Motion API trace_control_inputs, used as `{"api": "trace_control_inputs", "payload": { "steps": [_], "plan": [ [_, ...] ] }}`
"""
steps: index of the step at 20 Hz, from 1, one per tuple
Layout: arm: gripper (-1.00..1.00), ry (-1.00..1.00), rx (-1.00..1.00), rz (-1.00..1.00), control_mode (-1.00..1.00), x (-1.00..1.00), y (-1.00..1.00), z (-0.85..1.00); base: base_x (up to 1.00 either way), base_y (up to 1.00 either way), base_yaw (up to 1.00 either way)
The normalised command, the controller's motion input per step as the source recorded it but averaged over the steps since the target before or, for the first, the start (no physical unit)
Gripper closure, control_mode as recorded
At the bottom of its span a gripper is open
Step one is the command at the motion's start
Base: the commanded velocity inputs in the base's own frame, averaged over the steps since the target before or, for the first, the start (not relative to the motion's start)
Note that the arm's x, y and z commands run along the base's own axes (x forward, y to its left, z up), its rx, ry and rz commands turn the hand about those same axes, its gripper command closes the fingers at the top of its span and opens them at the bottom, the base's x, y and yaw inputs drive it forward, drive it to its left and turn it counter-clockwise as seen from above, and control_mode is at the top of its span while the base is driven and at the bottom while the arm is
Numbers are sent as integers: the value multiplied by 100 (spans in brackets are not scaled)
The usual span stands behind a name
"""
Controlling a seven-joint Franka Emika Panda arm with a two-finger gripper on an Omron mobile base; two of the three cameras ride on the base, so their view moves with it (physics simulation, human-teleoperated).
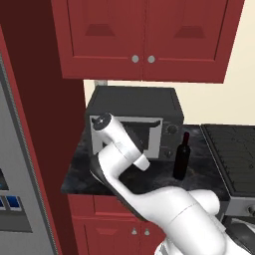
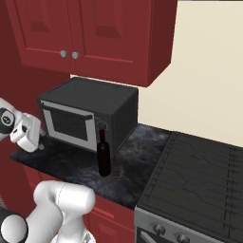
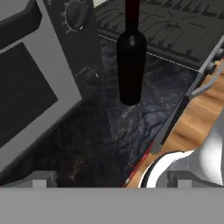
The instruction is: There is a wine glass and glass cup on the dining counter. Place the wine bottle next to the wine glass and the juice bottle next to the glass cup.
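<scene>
The wine bottle (image 1: 181, 158) stands upright on the countertop just beside the microwave (image 1: 133, 121). Probably heavy, slick glass, so I'd grab the body, not the neck. Jaws fully open, holding nothing.

wine bottle (image 1: 181, 158): 1 | microwave (image 1: 133, 119): 1 | stove (image 2: 194, 182): 1 | upper cabinet doors (image 1: 144, 35): 2

You are in a home kitchen. Ahead of the gripper sit a microwave (image 1: 133, 121) and stove (image 2: 199, 178). Red cabinets (image 1: 144, 37) hang above.
</scene>
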Motion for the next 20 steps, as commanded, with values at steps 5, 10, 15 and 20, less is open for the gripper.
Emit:
{"api": "trace_control_inputs", "payload": {
  "steps": [5,10,15,20],
  "plan": [
    [-100,-11,-1,-19,-100,-33,-11,-28,0,0,0],
    [-100,-9,-7,-19,-100,-25,-24,-24,0,0,0],
    [-100,-8,-11,-16,-100,-20,-29,-26,0,0,0],
    [-100,-10,-10,-17,-100,-13,-29,-26,0,0,0]
  ]
}}
